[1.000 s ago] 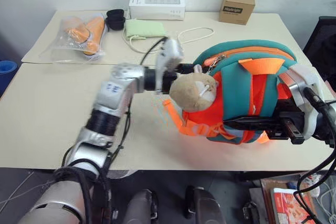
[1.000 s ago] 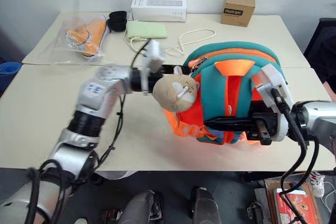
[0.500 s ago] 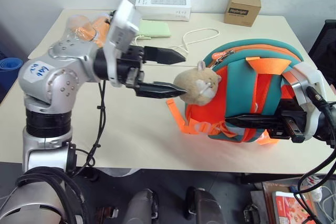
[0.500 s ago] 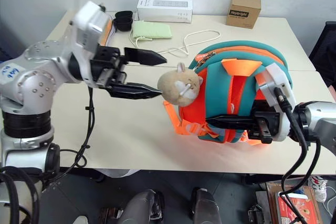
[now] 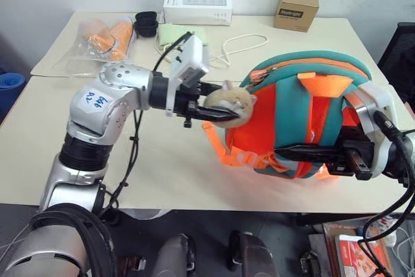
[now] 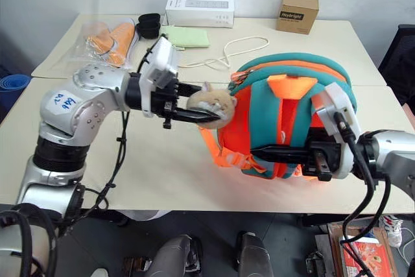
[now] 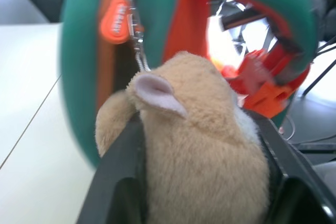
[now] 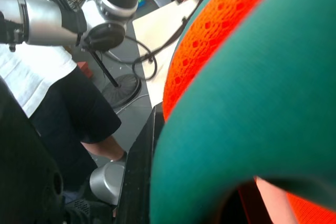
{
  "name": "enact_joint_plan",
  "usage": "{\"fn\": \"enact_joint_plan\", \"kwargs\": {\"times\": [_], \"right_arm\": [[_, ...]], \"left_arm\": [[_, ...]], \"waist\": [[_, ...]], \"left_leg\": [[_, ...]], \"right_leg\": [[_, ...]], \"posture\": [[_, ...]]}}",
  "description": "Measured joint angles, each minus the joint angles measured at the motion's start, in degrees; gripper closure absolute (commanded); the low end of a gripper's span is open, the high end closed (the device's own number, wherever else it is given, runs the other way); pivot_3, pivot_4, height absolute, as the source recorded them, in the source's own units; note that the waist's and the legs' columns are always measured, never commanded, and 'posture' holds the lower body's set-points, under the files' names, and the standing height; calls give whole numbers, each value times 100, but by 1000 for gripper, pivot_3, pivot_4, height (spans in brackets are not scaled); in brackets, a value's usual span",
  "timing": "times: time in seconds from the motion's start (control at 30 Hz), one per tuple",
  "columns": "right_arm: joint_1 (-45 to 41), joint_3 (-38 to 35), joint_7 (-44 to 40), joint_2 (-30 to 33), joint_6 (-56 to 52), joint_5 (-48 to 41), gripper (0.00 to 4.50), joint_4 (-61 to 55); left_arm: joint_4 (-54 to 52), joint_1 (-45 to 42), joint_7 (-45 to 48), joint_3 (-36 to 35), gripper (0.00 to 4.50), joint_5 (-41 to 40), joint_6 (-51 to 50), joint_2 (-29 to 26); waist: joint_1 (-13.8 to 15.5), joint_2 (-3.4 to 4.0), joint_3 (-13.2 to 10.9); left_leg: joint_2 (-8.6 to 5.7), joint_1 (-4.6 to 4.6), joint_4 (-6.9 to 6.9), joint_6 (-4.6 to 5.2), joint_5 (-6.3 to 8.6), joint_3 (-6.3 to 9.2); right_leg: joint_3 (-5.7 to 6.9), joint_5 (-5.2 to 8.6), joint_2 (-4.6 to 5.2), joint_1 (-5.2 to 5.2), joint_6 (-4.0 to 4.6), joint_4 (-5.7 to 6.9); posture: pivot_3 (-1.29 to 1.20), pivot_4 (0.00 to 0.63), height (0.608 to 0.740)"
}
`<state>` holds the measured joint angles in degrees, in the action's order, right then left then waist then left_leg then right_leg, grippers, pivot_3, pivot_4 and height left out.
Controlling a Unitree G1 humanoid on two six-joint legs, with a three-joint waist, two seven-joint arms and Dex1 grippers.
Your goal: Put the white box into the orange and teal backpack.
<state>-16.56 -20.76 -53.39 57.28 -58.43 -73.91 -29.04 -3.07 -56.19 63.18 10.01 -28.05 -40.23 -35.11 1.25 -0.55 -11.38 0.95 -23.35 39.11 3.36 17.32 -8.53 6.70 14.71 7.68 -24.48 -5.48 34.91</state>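
Observation:
The orange and teal backpack [image 5: 305, 111] stands upright at the right of the near table, its top tilted open toward my left arm. A beige plush toy [image 5: 238, 100] hangs on its zipper side. My left gripper [image 5: 222, 106] reaches in level from the left and is closing on that plush toy [image 7: 202, 156], one black finger on each side. My right gripper [image 5: 290, 154] comes from the right and is shut on the backpack's lower front, with teal and orange fabric [image 8: 252, 87] pressed against it. The white box is in view.
On the far table lie a long white carton [image 5: 196, 10], a small brown box [image 5: 296, 10], a green pouch [image 5: 180, 34], a white cord [image 5: 243, 43], black cups [image 5: 146, 24] and a plastic bag of orange items [image 5: 104, 40]. A dark chair [image 5: 402, 50] stands at right.
My left gripper, wide open half a second ago beside the plush toy, is closing its fingers around it. The right gripper keeps its hold on the backpack.

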Motion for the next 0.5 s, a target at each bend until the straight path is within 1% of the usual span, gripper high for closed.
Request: {"fn": "enact_joint_plan", "kwargs": {"times": [0.07,0.17,0.27,0.4,0.5], "right_arm": [[147,-56,20,0,12,-18,4500,-5],[347,-243,42,0,75,-37,4500,-7],[519,-391,42,0,112,-65,4500,-18],[642,-449,34,0,232,3,4500,-18],[670,-448,40,-6,344,133,4500,5]], "left_arm": [[326,-124,180,7,3284,187,282,-205],[876,-352,401,13,3284,541,783,-496],[1476,-430,588,210,3284,1160,1750,-704],[1778,-200,799,408,3284,1503,2376,-677],[1785,165,723,580,3284,1771,2697,-415]], "waist": [[4,0,0],[9,0,0],[3,1,0],[4,0,0],[9,0,0]], "left_leg": [[-1,0,0,0,0,0],[-2,0,0,2,1,-1],[-2,1,-1,3,2,-4],[-1,-1,0,5,3,-4],[-1,0,0,7,5,-3]], "right_leg": [[1,0,-1,-1,0,1],[5,0,0,-1,0,0],[11,0,2,-1,0,-1],[3,0,5,-2,0,-2],[-2,0,15,-1,0,-2]], "posture": [[0,150,740],[0,150,740],[0,150,740],[0,150,740],[0,150,740]]}}
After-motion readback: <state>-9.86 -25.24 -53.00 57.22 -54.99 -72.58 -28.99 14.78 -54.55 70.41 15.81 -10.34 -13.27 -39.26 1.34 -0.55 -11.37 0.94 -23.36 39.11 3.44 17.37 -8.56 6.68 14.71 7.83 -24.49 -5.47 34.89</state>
